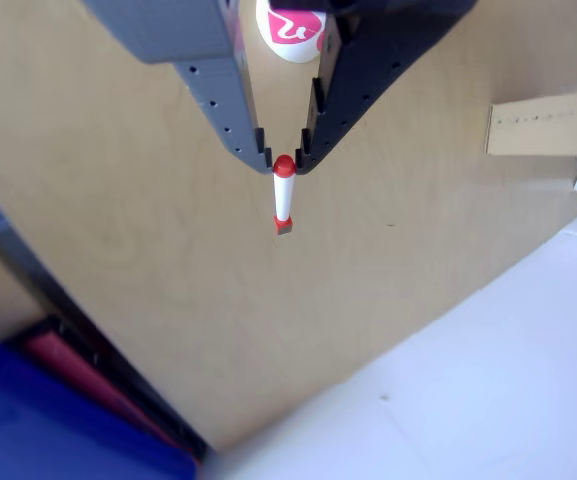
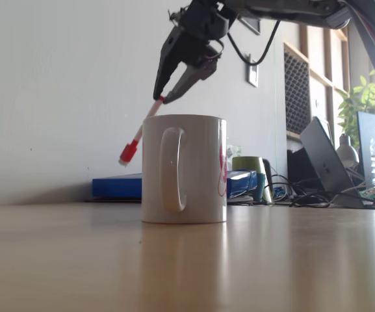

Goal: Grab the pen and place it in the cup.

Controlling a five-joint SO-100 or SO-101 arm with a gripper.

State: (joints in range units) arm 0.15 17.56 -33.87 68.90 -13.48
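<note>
1 pen (image 2: 137, 137) pinched in tool (image 2: 160, 99), tilted in air, beside 1 cup (image 2: 183, 169)

My gripper (image 2: 161, 99) hangs in open air, up and left of the cup (image 2: 184, 169) in the fixed view, with the pen (image 2: 137, 136) slanting down past the rim's left side. The tabletop (image 1: 118, 200) beneath is bare wood around the cup. A cardboard strip (image 1: 546, 124) lies well off right in the other view.
</note>
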